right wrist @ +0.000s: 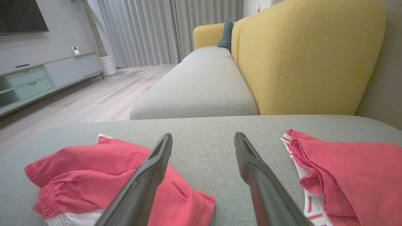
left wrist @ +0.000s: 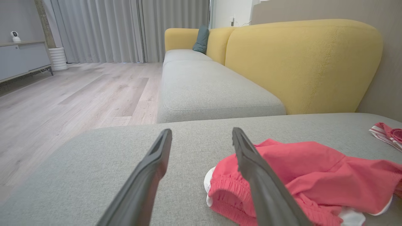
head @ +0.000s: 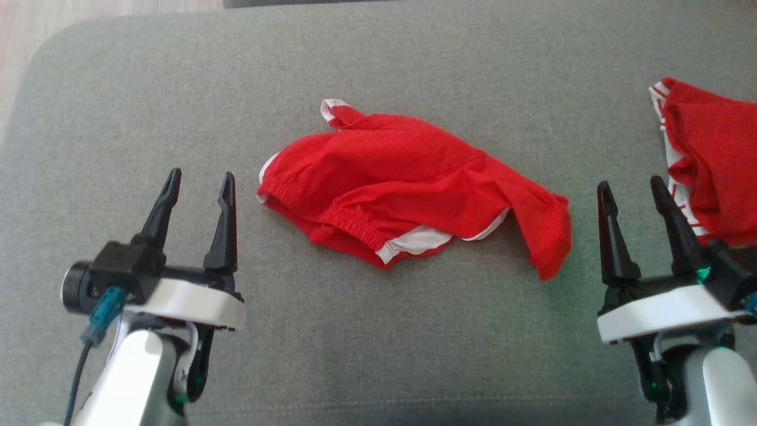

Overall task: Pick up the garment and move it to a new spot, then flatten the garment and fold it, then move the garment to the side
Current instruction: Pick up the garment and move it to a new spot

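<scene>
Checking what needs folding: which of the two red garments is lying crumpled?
The red shorts in the middle of the grey cushion: bunched, waistband twisted. The other red garment, at the cushion's right edge, lies in neat folded layers.

A second red garment (head: 712, 154) runs off the head view's right edge, its lower part behind the right gripper (head: 630, 184). In the left wrist view, a finger (left wrist: 263, 188) of the left gripper (left wrist: 201, 131) covers part of the red shorts (left wrist: 314, 175).
</scene>
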